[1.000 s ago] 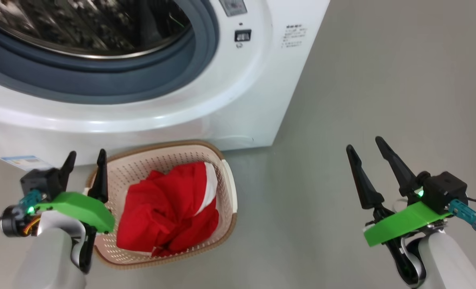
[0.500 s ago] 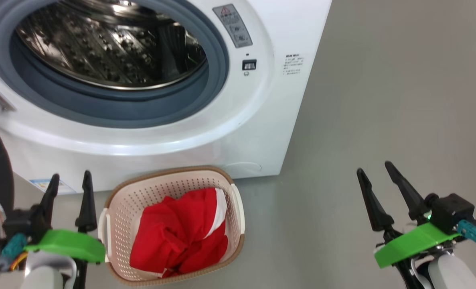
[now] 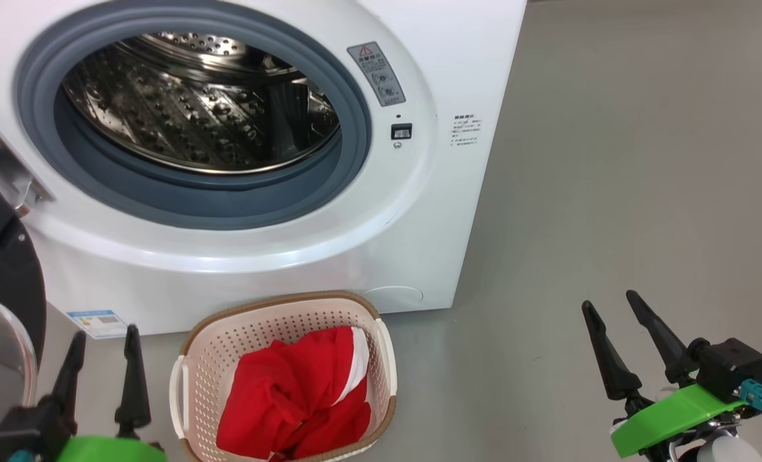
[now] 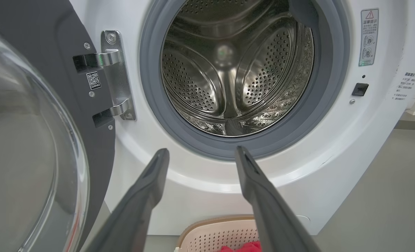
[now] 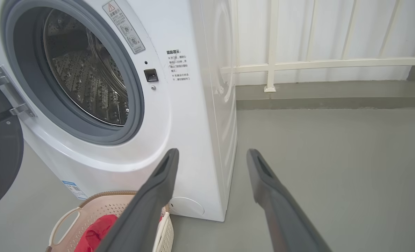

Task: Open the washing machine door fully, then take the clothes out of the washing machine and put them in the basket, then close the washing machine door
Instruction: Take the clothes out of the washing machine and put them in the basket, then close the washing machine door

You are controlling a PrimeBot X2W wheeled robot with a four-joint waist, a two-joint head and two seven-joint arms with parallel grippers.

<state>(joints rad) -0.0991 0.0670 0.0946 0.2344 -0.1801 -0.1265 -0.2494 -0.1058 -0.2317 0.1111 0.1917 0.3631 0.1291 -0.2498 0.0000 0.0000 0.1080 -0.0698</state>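
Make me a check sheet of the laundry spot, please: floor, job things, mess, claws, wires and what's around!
Surface: smooth grey floor.
Job's things: washing machine with washing machine door swung open on its left; drum looks empty; red clothes piled in basket in front of the machine.
Clutter: nothing seen.
Claws: left claw and right claw both open, holding nothing.
Cables: teal plug at the right wrist.
Surroundings: white railing beyond the machine.
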